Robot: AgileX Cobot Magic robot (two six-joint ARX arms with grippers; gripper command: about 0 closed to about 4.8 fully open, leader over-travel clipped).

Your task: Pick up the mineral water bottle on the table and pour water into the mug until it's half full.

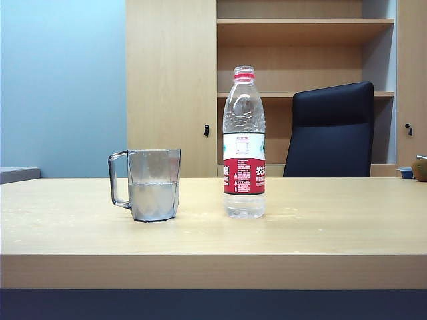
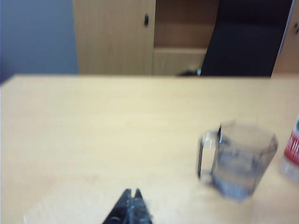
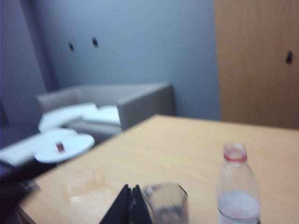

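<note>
Exterior view faces table (image 1: 213, 233) front, low; both wrist views overlook mug (image 2: 240, 161), bottle (image 3: 238, 186).

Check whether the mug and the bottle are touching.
Apart. The exterior view shows bare table between the mug and the bottle, standing side by side.

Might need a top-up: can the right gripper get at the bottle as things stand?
Probably yes. The right gripper is shut and empty, clear of the bottle, which stands upright and apart from the mug. It must open first.
</note>
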